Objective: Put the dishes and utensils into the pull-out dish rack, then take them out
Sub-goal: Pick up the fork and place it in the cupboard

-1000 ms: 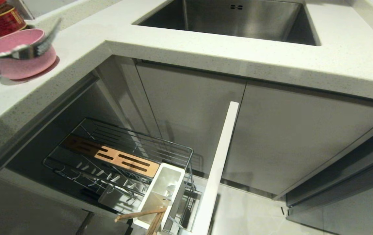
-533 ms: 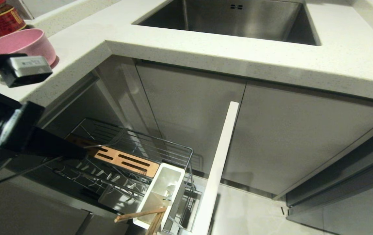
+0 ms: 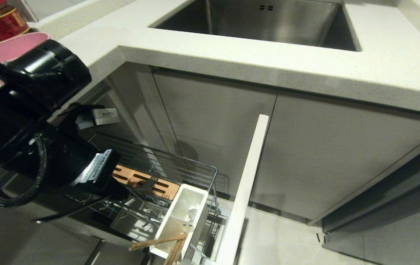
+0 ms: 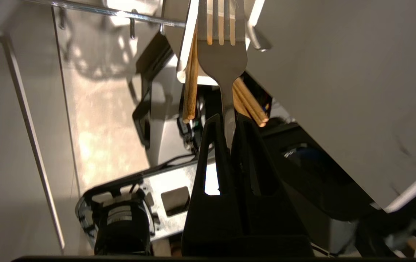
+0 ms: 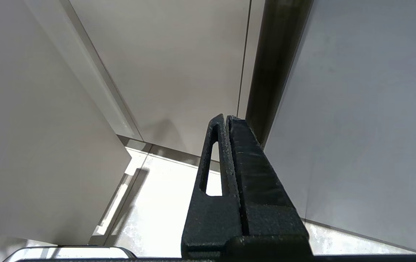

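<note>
Over pull-out dish rack (image 3: 166,173), left end effector (image 4: 228,122) grips fork (image 4: 222,62)

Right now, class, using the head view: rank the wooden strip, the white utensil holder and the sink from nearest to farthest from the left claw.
1. Wooden strip, right under the left claw.
2. White utensil holder, at the rack's front corner.
3. Sink, up in the countertop.
</note>
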Available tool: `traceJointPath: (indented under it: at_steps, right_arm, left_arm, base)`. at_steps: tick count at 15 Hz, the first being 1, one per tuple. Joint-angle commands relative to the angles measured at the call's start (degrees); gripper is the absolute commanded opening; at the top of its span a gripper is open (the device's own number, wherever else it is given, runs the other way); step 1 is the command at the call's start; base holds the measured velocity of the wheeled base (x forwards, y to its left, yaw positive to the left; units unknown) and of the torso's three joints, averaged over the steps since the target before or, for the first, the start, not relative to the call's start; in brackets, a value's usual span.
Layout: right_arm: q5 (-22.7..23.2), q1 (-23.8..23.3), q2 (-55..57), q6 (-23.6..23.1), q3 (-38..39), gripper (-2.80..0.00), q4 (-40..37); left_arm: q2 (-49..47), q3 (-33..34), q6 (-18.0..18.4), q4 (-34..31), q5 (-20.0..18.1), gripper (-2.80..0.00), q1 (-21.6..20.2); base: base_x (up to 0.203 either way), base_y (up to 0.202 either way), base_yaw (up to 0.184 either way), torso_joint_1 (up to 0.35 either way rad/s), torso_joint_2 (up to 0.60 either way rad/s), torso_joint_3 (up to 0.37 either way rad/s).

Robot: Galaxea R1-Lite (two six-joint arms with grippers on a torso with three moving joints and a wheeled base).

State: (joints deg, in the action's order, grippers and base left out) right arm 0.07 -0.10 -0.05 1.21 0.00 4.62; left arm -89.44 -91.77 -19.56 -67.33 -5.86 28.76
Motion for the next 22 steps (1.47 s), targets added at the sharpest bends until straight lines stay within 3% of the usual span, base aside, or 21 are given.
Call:
traceJointPath:
  at_steps: [1, 11, 22]
  right_arm:
    - [0.0, 0.0, 0.0, 0.0, 1.5, -2.8, 0.0]
    - [0.0, 0.0, 0.0, 0.0, 1.5, -2.8, 0.0]
    - [0.0, 0.0, 0.0, 0.0, 1.5, -2.8, 0.0]
  left_arm:
    - [-3.7, 1.0, -0.3, -0.5, 0.0, -2.8, 1.5]
    - [-14.2, 2.1, -1.5, 2.4, -0.1, -2.8, 3.6]
    - [-23.9, -2.7, -2.4, 4.5, -0.4, -2.8, 5.0]
  base:
    - [0.0, 0.0, 0.0, 0.0, 0.0, 0.0]
    - [0.0, 0.0, 0.0, 0.0, 0.0, 0.0]
    - [0.0, 0.0, 0.0, 0.0, 0.0, 0.0]
